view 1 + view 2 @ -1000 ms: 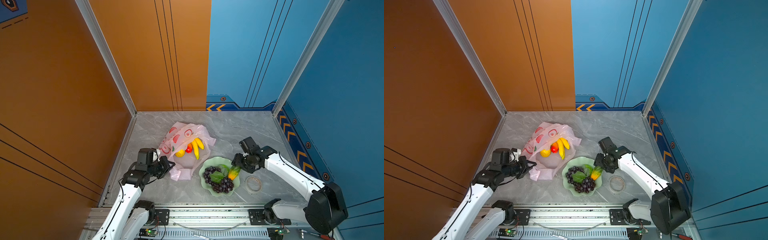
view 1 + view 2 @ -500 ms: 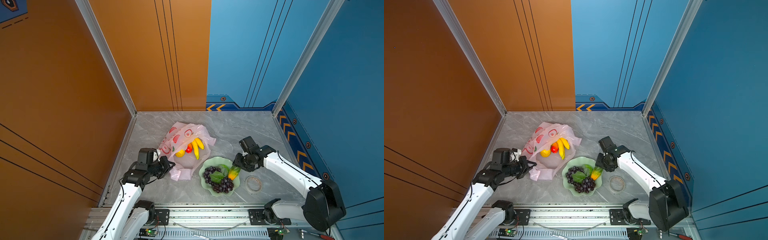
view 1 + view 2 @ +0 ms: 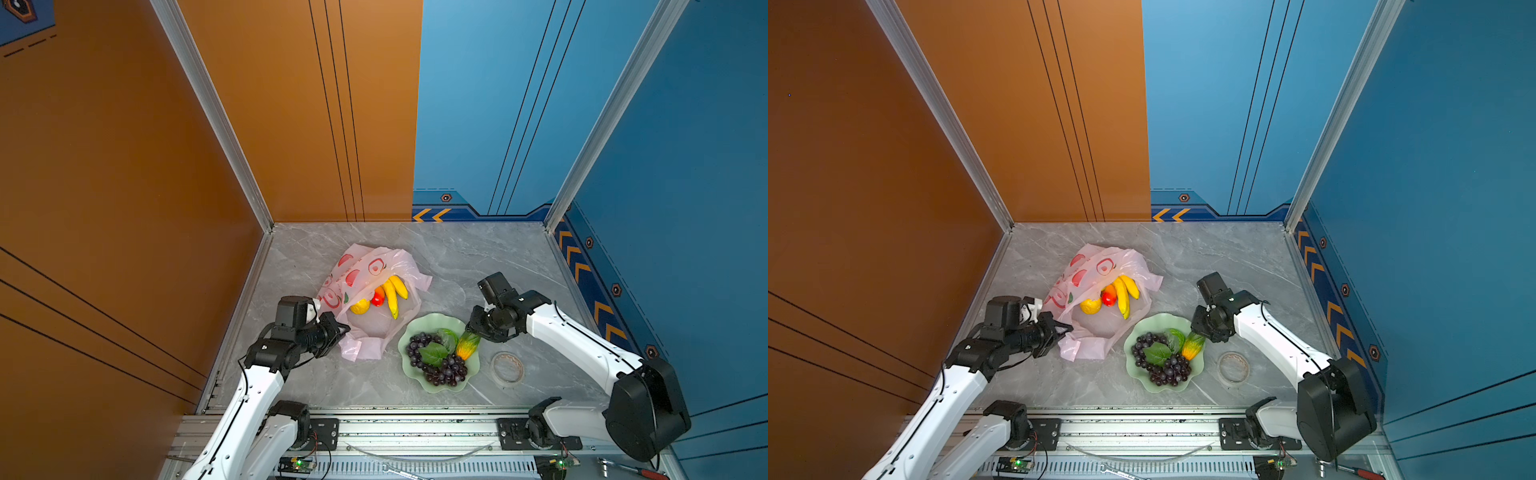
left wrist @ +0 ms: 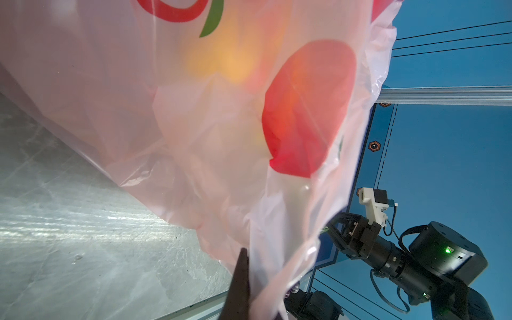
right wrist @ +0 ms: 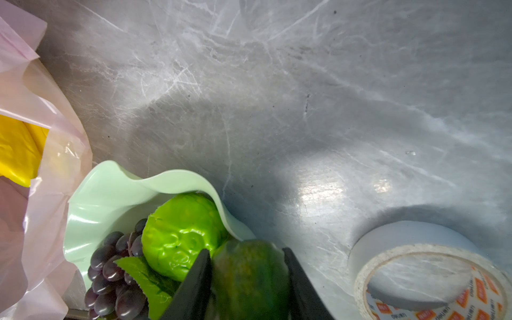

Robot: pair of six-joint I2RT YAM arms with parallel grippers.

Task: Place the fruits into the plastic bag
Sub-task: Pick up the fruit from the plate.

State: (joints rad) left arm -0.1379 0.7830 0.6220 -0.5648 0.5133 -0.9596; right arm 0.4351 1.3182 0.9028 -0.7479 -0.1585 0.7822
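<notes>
The gray marble surface (image 3: 478,257) is closed in by orange and blue walls. In both top views I take the green plate (image 3: 434,319) as my landmark. The plastic bag (image 3: 365,270) lies just beside the plate, on the orange-wall side. Inside it I see the banana bunch (image 3: 392,291), a lemon (image 3: 360,306) and a red mango (image 3: 377,298). The left jaws are clenched on the bag's rim, apart from the plate. On the plate lie the grapes (image 3: 440,368), the green ball (image 3: 448,338) and the green-orange fruit (image 3: 1192,345). A tape roll (image 3: 1233,368) lies just beside the plate, opposite the bag.

From the left wrist, pink film fills the view and one dark finger (image 4: 239,279) presses against it.

From the right wrist, the right jaws are grasping the green-orange fruit on the plate, with fingers (image 5: 194,282) against both its sides. The ball is just beside it.
</notes>
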